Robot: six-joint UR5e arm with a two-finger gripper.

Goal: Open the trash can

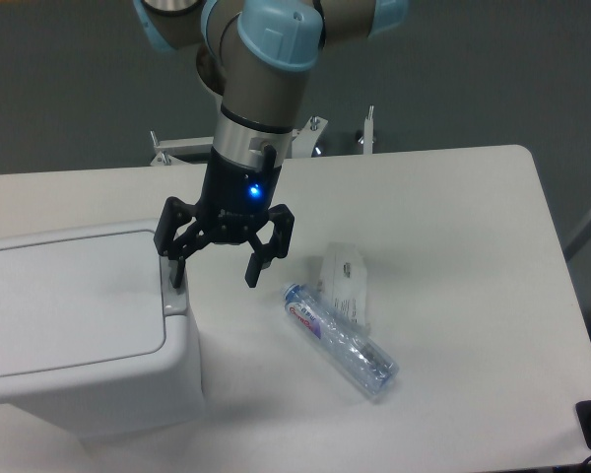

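White plastic, the trash can [79,335] sits at about eight o'clock on the surface [453,217], lid down, with the hand [215,271] spread wide and empty, one finger right over the grey push-button tab [174,294] on its right edge. Looks like the lining-up step; next it needs a straight press down on that tab. I can't tell whether the finger already touches it, and the can's left side is cut off.

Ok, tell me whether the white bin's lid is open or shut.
Shut: the large white boxy plastic trash can has its flat lid lying flush.
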